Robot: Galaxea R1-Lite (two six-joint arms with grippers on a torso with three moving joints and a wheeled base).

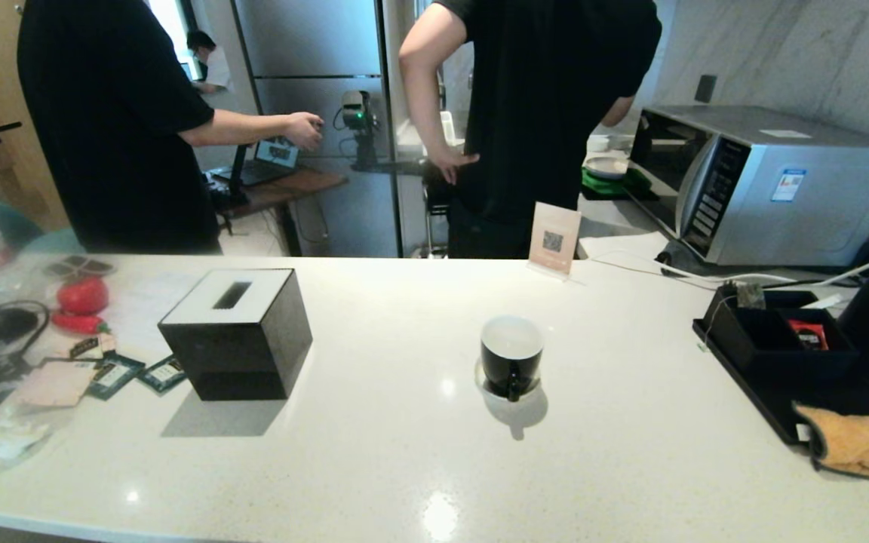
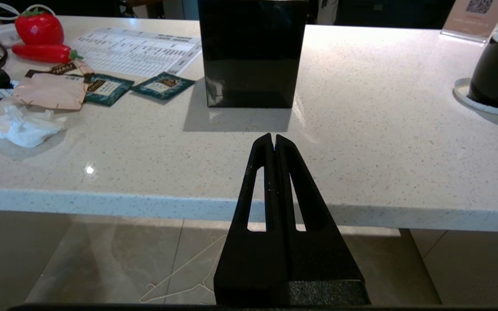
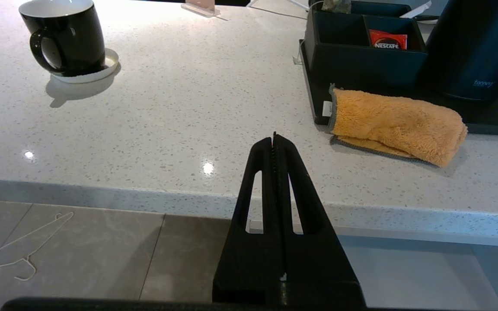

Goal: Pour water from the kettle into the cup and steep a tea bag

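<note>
Cup [image 1: 511,357] looks empty; organizer [image 3: 363,52] holds red sachet [image 3: 387,39].

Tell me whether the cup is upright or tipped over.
Upright. The cup stands on a white coaster, open mouth up and handle at its side. Its white inside looks empty, though the bottom is not clearly visible.

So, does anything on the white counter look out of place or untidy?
Yes: a crumpled white tissue and a torn pink wrapper lie loose beside teal flat packets, left of the black cube tissue box. Nothing looks spilled.
</note>
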